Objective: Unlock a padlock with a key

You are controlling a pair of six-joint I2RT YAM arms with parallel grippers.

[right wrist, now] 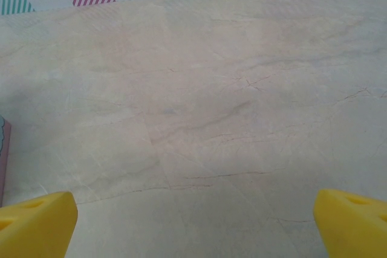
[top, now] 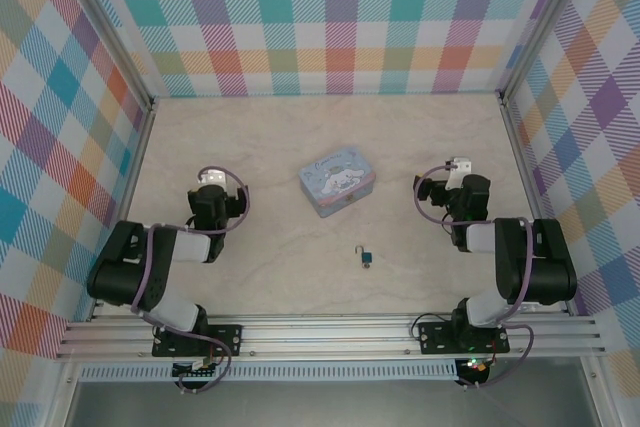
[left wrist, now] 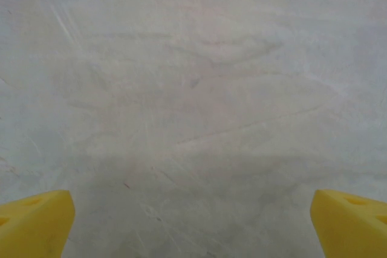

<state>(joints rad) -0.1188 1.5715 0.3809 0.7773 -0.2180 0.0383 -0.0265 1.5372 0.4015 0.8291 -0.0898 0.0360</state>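
Spread wide above the table (top: 270,277): left gripper (left wrist: 193,225), right gripper (right wrist: 193,225). Lying at five o'clock from the tin (top: 337,187), well apart from both grippers: padlock (top: 367,258).

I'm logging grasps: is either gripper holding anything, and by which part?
Nothing is held. The left gripper and right gripper are both open over the table; the padlock lies on it, untouched.
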